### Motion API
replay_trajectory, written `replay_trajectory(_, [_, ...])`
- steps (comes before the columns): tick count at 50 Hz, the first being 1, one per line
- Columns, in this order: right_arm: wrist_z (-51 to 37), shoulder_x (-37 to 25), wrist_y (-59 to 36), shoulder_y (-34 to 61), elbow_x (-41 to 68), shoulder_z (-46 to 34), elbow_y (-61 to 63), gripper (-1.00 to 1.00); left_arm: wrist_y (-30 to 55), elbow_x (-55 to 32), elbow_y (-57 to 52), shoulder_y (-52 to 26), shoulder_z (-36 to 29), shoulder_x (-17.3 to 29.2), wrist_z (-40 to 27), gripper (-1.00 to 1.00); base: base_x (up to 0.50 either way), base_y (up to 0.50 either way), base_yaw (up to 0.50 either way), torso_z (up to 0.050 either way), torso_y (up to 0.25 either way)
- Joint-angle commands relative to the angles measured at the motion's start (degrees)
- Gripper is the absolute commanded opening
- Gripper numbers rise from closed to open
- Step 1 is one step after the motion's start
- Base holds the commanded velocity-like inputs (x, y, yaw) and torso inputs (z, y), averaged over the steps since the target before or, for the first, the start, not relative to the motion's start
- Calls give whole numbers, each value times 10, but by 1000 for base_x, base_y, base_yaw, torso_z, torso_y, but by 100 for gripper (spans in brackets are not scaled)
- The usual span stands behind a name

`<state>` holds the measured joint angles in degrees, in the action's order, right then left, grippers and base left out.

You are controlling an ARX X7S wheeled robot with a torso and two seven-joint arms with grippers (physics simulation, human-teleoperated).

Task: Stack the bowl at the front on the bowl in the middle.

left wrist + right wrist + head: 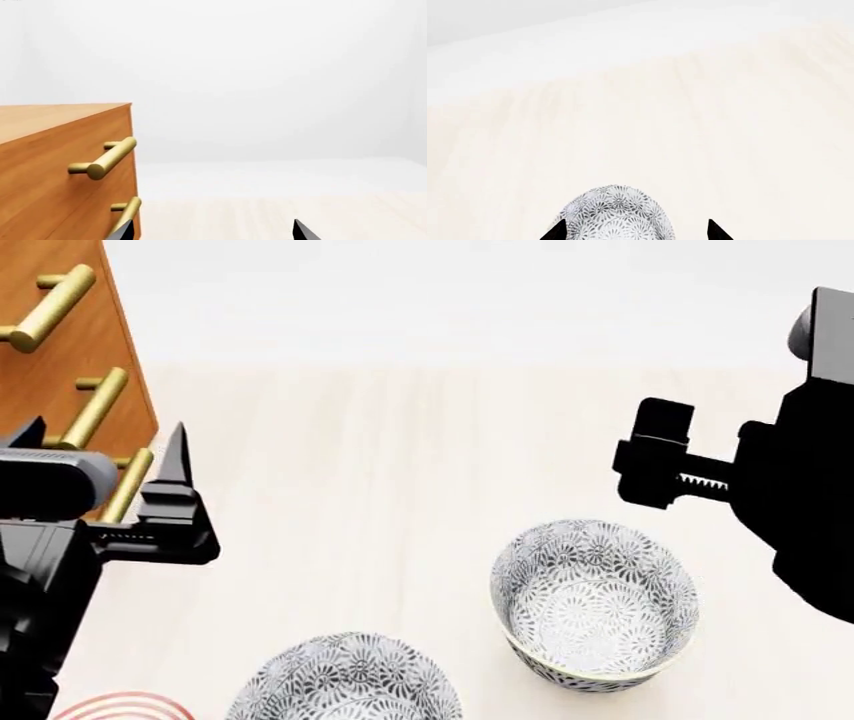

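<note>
Two patterned bowls are seen on the pale wooden bench (pixel 400 490) in the head view. The middle bowl (pixel 595 603) stands upright toward the right, its grey-and-white floral interior fully visible. The front bowl (pixel 344 680) sits nearer the robot and to the left of it, cut off by the lower edge of the view; the two are near each other but apart. A red ringed object (pixel 118 706) is partly shown at the lower left corner, just beside the front bowl. A wooden drawer cabinet (pixel 54 370) with brass bar handles (pixel 54 306) is placed at the far left of the bench. The left pincer (pixel 94 455) is held close to the cabinet front, its dark fingers spread apart with nothing between them; in the left wrist view only the two fingertips (pixel 303 231) are seen at the frame edge, widely separated, with the cabinet (pixel 60 150) and a handle (pixel 103 159) beside them. The right pincer (pixel 661 465) is held above the bench beyond the middle bowl, and its opening cannot be judged from the head view. In the right wrist view its fingertips (pixel 715 231) are seen well apart and empty, with a patterned bowl (pixel 617 212) lying beyond them, not touched.
</note>
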<state>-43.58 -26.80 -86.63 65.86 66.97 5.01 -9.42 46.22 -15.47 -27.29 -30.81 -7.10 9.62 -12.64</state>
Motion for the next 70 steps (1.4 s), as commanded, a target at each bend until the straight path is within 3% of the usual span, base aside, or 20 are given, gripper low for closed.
replay_trajectory(1, [54,-25,42,1,-15,-59,-113,100,1,-1,-7,3,-11,5,-3,100,0,0,0,0,0])
replay_trajectory(31, [187,-22,141,-8,-89,-157,-249,100,-2,-9,-3,3,-20,13,-10,100,0,0,0,0,0])
replay_trajectory(70, [276,-3,205,-12,-144,-225,-363,100,-8,-17,0,5,-32,22,-20,100,0,0,0,0,0])
